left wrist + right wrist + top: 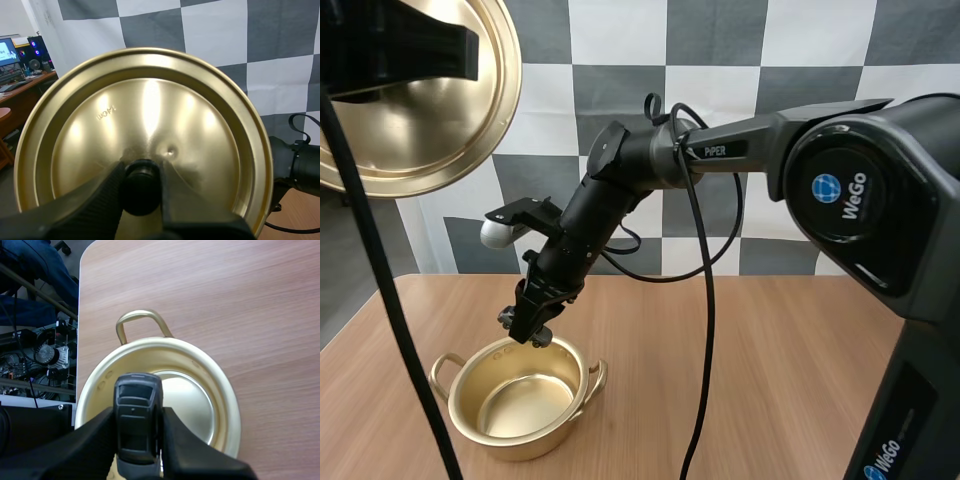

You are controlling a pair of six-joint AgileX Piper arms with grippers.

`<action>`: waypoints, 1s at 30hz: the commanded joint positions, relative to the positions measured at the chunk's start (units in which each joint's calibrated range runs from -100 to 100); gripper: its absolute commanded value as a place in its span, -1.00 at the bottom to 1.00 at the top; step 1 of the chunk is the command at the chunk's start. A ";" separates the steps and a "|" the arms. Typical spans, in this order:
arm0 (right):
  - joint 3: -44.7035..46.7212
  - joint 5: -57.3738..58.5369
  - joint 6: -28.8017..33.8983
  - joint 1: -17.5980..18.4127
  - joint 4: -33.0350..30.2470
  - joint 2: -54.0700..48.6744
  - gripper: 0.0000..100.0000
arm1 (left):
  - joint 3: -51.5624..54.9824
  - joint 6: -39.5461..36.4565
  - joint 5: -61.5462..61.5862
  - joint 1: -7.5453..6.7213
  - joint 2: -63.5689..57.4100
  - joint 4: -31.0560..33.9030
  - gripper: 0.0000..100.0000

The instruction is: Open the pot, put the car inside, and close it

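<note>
An open golden pot [523,397] stands on the wooden table near its front left, with nothing inside. My right gripper [532,329] hangs just above the pot's far rim, shut on a small dark toy car [137,421], which sits nose-up between the fingers over the pot [200,405]. My left gripper [142,192] is raised high at the left, shut on the black knob [142,186] of the golden lid [145,125]; the lid [415,120] faces forward, held on edge well above the table.
Bare wooden table [780,360] stretches to the right of the pot. The pot's two loop handles [445,365] stick out at its sides. The table's left edge lies close to the pot.
</note>
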 commanded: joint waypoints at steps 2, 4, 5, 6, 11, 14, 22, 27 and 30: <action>-0.44 0.01 -0.03 0.01 1.03 3.26 -1.00 | -0.01 0.17 0.00 -0.01 -0.04 -0.09 -1.00; -0.44 0.01 -0.03 0.01 1.46 5.13 -1.00 | -0.01 0.17 0.00 -0.01 -0.04 -0.09 -1.00; -0.44 0.01 -0.03 0.01 1.70 5.73 -1.00 | -0.01 0.17 0.00 -0.01 -0.04 -0.09 -1.00; -0.44 0.01 -0.03 0.01 1.88 5.97 -1.00 | -0.01 0.17 0.00 -0.01 -0.04 -0.09 -1.00; -0.44 0.01 -0.03 0.01 2.37 6.11 -1.00 | -0.01 0.16 0.00 -0.01 -0.04 0.02 -1.00; -0.44 0.01 -0.03 0.01 2.37 6.11 -1.00 | -0.01 0.16 0.00 -0.01 -0.04 0.02 -1.00; 1.01 0.01 0.16 0.01 2.82 6.11 -1.00 | -0.01 0.16 0.00 -0.01 -0.04 0.02 -1.00; 2.37 0.01 0.16 0.01 2.82 6.79 -1.00 | -0.01 0.16 0.00 -0.01 -0.04 0.02 -1.00; 2.49 0.01 0.16 0.01 3.44 8.14 -1.00 | -0.01 0.16 0.00 -0.01 -0.04 0.02 -1.00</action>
